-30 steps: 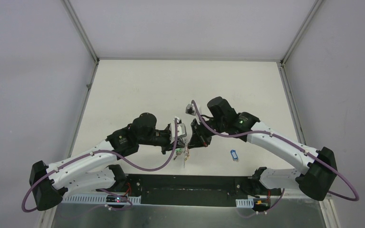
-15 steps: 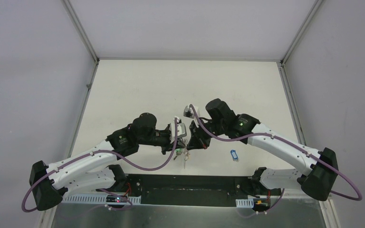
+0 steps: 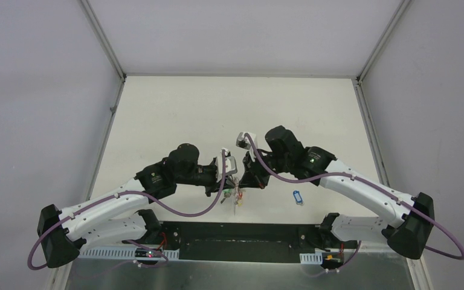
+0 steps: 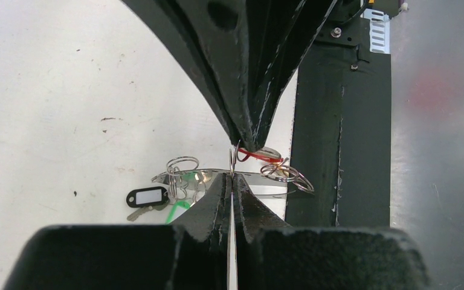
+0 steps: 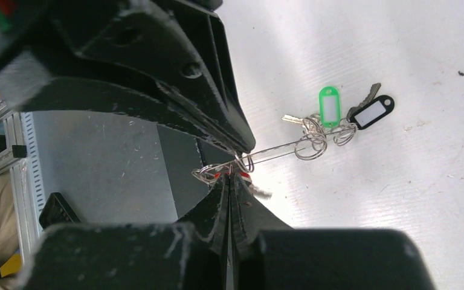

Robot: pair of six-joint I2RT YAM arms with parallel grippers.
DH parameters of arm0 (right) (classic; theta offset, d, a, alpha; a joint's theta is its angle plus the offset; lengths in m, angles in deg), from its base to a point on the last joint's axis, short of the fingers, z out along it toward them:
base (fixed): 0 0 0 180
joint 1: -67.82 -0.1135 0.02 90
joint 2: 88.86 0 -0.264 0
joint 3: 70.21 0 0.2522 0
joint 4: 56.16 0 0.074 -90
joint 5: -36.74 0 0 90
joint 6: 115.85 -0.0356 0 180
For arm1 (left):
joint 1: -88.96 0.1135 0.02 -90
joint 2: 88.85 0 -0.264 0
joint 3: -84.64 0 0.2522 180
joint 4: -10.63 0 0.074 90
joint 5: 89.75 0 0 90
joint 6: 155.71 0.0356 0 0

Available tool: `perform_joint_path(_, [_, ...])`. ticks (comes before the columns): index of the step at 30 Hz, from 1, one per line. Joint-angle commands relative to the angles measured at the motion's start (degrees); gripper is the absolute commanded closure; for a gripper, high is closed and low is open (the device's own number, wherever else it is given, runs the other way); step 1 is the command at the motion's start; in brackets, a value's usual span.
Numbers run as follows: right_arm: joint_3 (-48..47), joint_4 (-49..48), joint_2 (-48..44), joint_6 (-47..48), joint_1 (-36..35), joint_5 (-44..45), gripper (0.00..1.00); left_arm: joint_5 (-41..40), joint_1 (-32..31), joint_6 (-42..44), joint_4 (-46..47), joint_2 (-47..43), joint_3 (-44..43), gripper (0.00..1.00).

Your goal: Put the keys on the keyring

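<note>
Left gripper [image 4: 232, 181] jaws pinched shut on keyring [image 5: 278, 150]. Right gripper [image 5: 229, 176] jaws closed tip-to-tip against them, split ring [image 5: 208, 174] at tips. Keys [image 5: 329, 104] hang beyond.

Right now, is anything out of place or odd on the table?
The blue-tagged key lies alone on the table, apart from the keyring, which carries the green-tagged key and the black-tagged key. Nothing looks damaged.
</note>
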Motion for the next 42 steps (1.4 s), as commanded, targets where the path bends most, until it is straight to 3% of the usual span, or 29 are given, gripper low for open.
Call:
perform_joint_path(1, [-1.8, -3.4, -3.4, 0.7, -0.5, 0.5, 1.00, 0.3, -0.8, -1.5, 3.1, -0.6, -0.5, 1.00])
perform_joint_path(25, [-2.7, -3.4, 0.5, -0.1, -1.4, 0.4, 1.00, 0.3, -1.0, -3.1, 3.0, -0.1, -1.0, 1.00])
perform_joint_path(42, [-2.7, 0.1, 1.0, -2.5, -1.4, 10.4, 1.00, 0.2, -1.2, -3.4, 2.8, -0.7, -0.7, 1.00])
